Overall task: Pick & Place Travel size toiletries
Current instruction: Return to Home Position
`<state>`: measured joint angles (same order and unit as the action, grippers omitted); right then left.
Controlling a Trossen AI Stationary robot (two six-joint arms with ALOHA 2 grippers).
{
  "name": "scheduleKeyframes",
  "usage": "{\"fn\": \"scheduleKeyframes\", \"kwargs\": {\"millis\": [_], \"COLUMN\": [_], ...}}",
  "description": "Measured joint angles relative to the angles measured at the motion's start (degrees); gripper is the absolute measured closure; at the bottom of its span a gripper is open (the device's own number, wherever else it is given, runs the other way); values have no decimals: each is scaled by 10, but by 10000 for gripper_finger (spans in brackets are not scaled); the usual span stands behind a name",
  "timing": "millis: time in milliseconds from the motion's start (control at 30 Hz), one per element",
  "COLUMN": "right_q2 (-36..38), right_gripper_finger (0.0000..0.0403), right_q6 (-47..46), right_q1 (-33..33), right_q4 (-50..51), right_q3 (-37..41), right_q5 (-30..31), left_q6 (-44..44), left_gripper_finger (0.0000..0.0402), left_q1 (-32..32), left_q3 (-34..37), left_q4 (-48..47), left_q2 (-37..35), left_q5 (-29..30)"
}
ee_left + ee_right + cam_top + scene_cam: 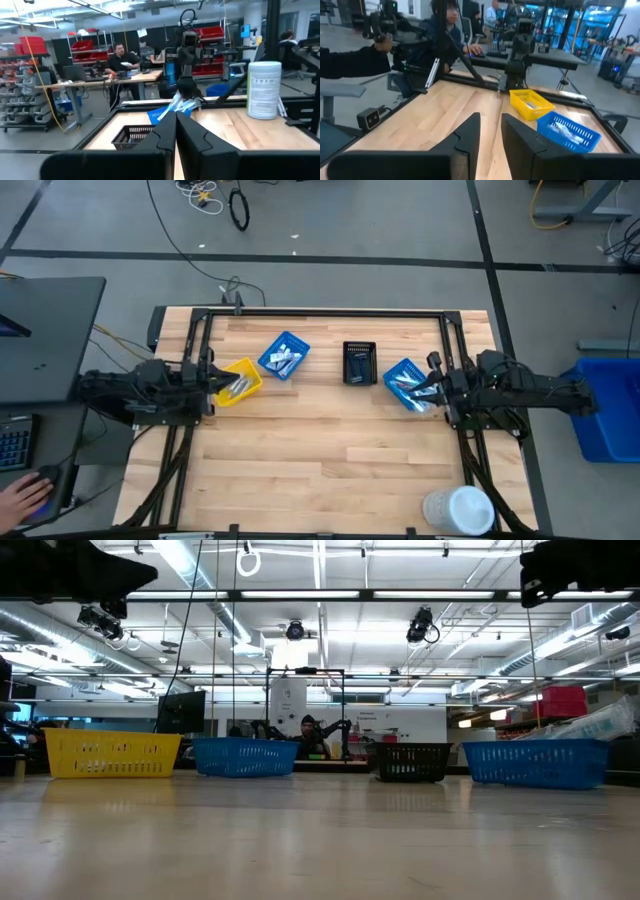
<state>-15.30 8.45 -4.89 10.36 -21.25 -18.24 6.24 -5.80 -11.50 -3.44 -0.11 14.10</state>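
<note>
Wooden table [330, 460] flanked by left gripper [213, 385], right gripper [432, 389]; container [264, 90] label unreadable.

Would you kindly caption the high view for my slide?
Left gripper and right gripper parked at the table's sides; toiletries lie in the yellow bin and both blue bins, black bin between them.

Robotics lab or workshop here: red bins [33, 44] on shelving, exposed ducts [185, 560], strip lights [300, 595], a person [120, 57] seated behind, cables [200, 195] across concrete floor.
</note>
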Motion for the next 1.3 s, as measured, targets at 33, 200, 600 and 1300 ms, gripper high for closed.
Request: {"fn": "scheduleKeyframes", "kwargs": {"millis": [33, 200, 600, 1300], "right_q2": [8, 39, 70, 77], "right_gripper_finger": [318, 318, 321, 365], "right_q6": [0, 0, 0, -14], "right_q1": [0, 0, 0, 0], "right_q4": [-4, -7, -70, -122], "right_q3": [5, 29, 106, 174], "right_q5": [0, 1, 1, 3], "left_q6": [0, -11, -40, -60], "left_gripper_finger": [384, 384, 396, 384], "left_q1": [0, 0, 0, 0], "left_q3": [3, 8, 81, 110], "left_q4": [5, -20, 40, 79], "left_q2": [2, 11, 3, 6], "left_q5": [0, 0, -4, -2]}}
